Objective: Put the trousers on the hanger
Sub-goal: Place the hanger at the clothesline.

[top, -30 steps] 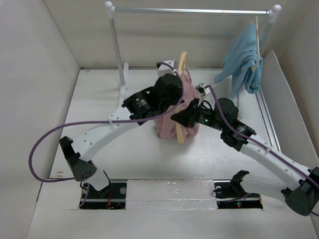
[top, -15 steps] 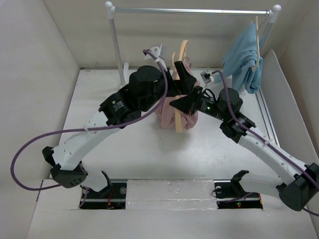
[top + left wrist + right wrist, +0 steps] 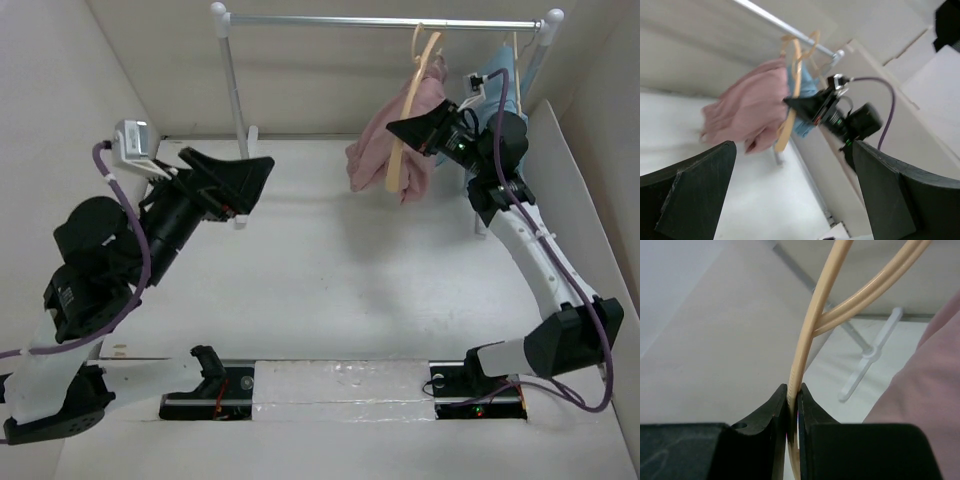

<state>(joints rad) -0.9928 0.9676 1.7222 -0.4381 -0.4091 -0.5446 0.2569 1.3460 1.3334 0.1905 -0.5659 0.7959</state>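
The dusty-pink trousers [image 3: 372,150] hang draped over the pale wooden hanger [image 3: 403,150], lifted high at the back right just under the rail. My right gripper [image 3: 398,130] is shut on the hanger's thin arm; in the right wrist view the jaws pinch the hanger [image 3: 812,325] at my right gripper [image 3: 793,396], with the trousers [image 3: 922,405] at the right edge. The hanger's hook [image 3: 424,36] is close to the rail; whether it rests on it I cannot tell. My left gripper [image 3: 250,187] is wide open and empty, far to the left. It looks at the trousers [image 3: 747,105] and hanger [image 3: 795,75].
A white clothes rail [image 3: 330,20] spans the back on its two posts [image 3: 232,95]. A light-blue garment [image 3: 480,80] hangs at the rail's right end, mostly behind my right arm. White walls close in both sides.
My right arm raised the hanger with the trousers higher, up to the rail. My left gripper let go, opened wide and drew back to the left.
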